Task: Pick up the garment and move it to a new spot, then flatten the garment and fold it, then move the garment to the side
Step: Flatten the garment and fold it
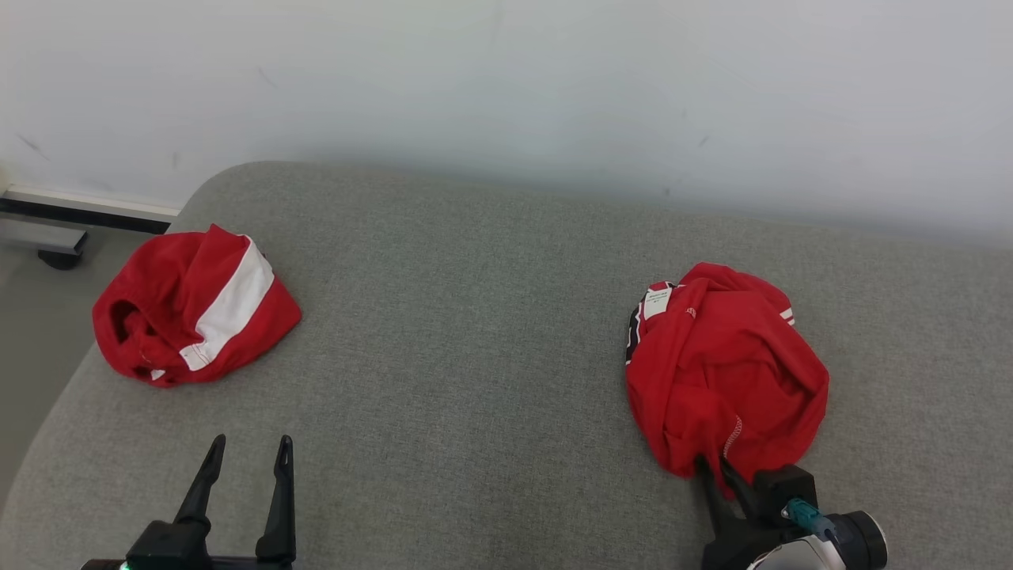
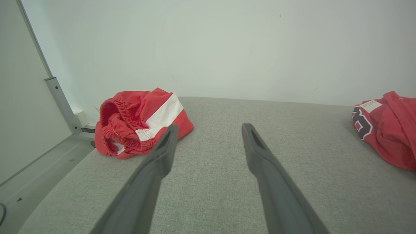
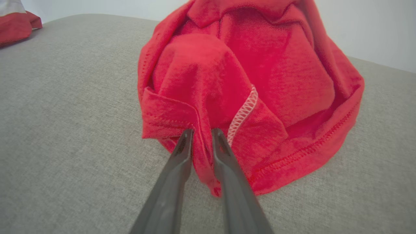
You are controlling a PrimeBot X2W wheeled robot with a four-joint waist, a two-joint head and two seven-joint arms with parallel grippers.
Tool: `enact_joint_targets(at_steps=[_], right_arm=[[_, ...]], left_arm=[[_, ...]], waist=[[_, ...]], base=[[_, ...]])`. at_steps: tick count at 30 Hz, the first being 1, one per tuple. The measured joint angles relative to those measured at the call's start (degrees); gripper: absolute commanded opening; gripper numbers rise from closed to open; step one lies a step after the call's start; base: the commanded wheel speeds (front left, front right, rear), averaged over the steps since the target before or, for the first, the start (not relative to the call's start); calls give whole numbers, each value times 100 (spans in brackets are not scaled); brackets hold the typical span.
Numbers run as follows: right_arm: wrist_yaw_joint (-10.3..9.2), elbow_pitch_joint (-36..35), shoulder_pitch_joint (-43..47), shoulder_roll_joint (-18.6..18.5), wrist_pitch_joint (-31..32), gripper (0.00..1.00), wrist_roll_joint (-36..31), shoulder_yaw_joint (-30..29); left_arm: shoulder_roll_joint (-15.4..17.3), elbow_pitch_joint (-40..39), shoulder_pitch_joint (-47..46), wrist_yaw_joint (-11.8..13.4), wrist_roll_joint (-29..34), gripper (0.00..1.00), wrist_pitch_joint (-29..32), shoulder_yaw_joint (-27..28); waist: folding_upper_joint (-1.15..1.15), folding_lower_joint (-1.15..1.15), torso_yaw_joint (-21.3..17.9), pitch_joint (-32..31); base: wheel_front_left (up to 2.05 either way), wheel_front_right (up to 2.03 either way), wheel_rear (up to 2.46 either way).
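Note:
The garment (image 1: 728, 372), a crumpled red jersey with a white label and a black-and-white print, lies at the right of the grey padded surface (image 1: 475, 356). My right gripper (image 1: 712, 467) is at its near edge. In the right wrist view the gripper (image 3: 201, 131) is pinched on a fold of the garment (image 3: 260, 81), with red cloth between the two fingers. My left gripper (image 1: 251, 441) is open and holds nothing, low at the near left. In its own view the left gripper (image 2: 210, 126) points over bare padding, with the garment (image 2: 390, 130) far to the right.
Red shorts with a white stripe (image 1: 190, 309) lie bunched at the far left corner of the surface, near its rounded edge; the shorts (image 2: 139, 120) sit well beyond my left fingers, somewhat to the left. A pale wall runs behind. Floor (image 1: 32, 317) drops away on the left.

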Motion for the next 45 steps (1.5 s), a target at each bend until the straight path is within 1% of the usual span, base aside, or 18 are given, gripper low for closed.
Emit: enact_joint_targets(at_steps=[2, 4, 7, 9, 13, 15, 19, 22, 23, 24, 25, 29, 32, 33, 34, 37, 41, 45], right_arm=[[4, 178, -114, 11, -63, 0, -4, -20], [4, 182, -214, 15, -159, 0, -9, -59], [5, -80, -232, -14, -218, 0, 15, -122], [5, -467, -133, -92, -230, 0, 100, -267], [5, -1516, 482, -331, -236, 0, 267, -747], [5, -1828, 961, -411, -235, 0, 272, -1011], [5, -2264, 1657, -431, -222, 0, 364, -1543], [5, -2297, 1894, -388, -23, 0, 371, -1731], [5, -2276, 1986, -349, 86, 33, 371, -1763], [5, -2296, 2057, -300, 101, 91, 372, -1774], [5, -2353, 2089, -260, 101, 100, 371, -1773], [5, -2816, 2099, -196, -9, 100, 375, -1682], [5, -3329, 2103, -167, -97, 100, 450, -1674], [5, -3653, 2103, -159, -64, 100, 474, -1641], [5, -3802, 2103, -153, -10, 100, 474, -1600], [5, -4052, 2016, -151, 188, 100, 548, -1458], [5, -3916, 1774, -193, 389, 100, 588, -1280], [5, -3373, 1462, -283, 513, 100, 614, -1287]], left_arm=[[-2, 36, 4, -8, 21, 100, 0, 11], [-10, 47, 38, -5, 24, 100, 0, 44], [-19, 54, 152, -24, 23, 100, 0, 83], [-26, 77, 228, -42, 24, 100, 1, 89], [-126, 54, 240, -59, 34, 100, 0, 87], [-167, 57, 216, -103, 45, 100, 0, 76], [-247, 63, 144, -156, 85, 100, 0, 74], [-267, 82, 125, -193, 108, 100, 0, 77], [-287, 93, 125, -198, 125, 100, 0, 77], [-304, 108, 126, -201, 135, 100, 0, 71], [-323, 118, 126, -204, 144, 100, 0, 71], [-323, 152, 140, -249, 170, 100, 0, 127], [-322, 166, 146, -256, 182, 100, 0, 163], [-330, 165, 147, -259, 193, 100, 0, 175], [-330, 169, 147, -277, 202, 100, 0, 177], [-355, 190, 138, -300, 242, 100, 0, 177], [-410, 219, 104, -348, 294, 100, 0, 133], [-438, 235, 59, -382, 334, 100, 0, 107]], waist=[[0, 1, 0, 6], [0, 0, -27, -13], [0, 0, -135, -47], [0, 0, -253, -74], [0, 0, -539, -135], [0, 0, -684, -159], [0, 0, -954, -187], [0, 0, -1066, -185], [0, 0, -1114, -180], [0, 0, -1155, -173], [0, 0, -1186, -164], [0, 0, -1227, -140], [0, 0, -1177, -154], [0, 0, -1134, -168], [0, 0, -1109, -175], [0, 0, -1033, -192], [0, 0, -916, -198], [0, -1, -780, -185]], base=[[0, 0, 0], [0, 0, 0], [0, 0, 0], [0, 0, 0], [0, 0, 0], [0, 0, 0], [0, 0, 0], [0, 0, 0], [0, 0, 0], [0, 0, 0], [0, 0, 0], [0, 0, 0], [0, 0, 0], [0, 0, 0], [0, 0, 0], [0, 0, 0], [0, 0, 0], [0, 0, 0]])
